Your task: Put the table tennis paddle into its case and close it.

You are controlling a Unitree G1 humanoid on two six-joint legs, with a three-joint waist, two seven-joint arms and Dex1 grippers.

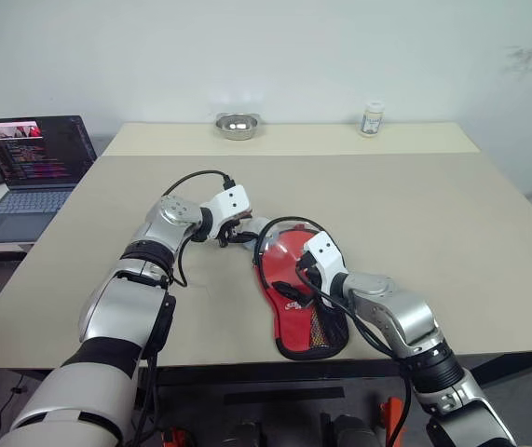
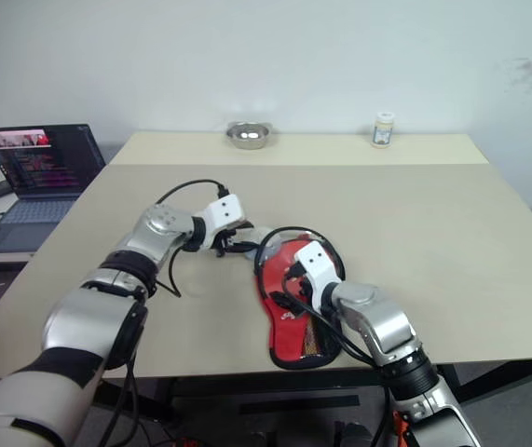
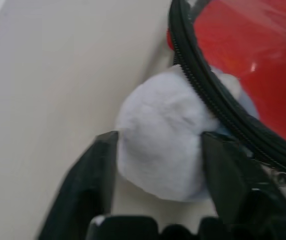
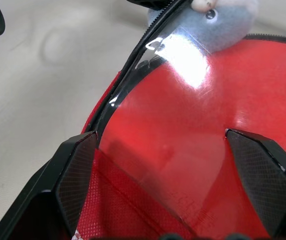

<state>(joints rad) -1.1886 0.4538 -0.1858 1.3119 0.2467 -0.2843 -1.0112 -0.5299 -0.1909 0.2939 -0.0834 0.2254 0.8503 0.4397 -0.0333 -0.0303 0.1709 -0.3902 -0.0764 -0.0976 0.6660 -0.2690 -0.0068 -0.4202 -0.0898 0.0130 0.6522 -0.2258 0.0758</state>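
Near the table's (image 1: 433,200) front edge the case (image 1: 295,307) lies long axis front to back, the paddle (image 4: 193,130) inside; the left gripper (image 1: 233,231) grasps the white fluffy pull (image 3: 165,140) at its far rim, while the right gripper (image 1: 295,284) hovers released above it.

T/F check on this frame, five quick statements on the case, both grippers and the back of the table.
1. The case lies red side up on the table. True.
2. The left gripper brackets a fluffy white object at the case's edge. True.
3. The right gripper is shut on the case. False: its fingers stand wide apart over the red face.
4. A metal bowl sits at the table's far edge. True.
5. The laptop sits on the same table as the case. False: it stands on a separate surface beside it.
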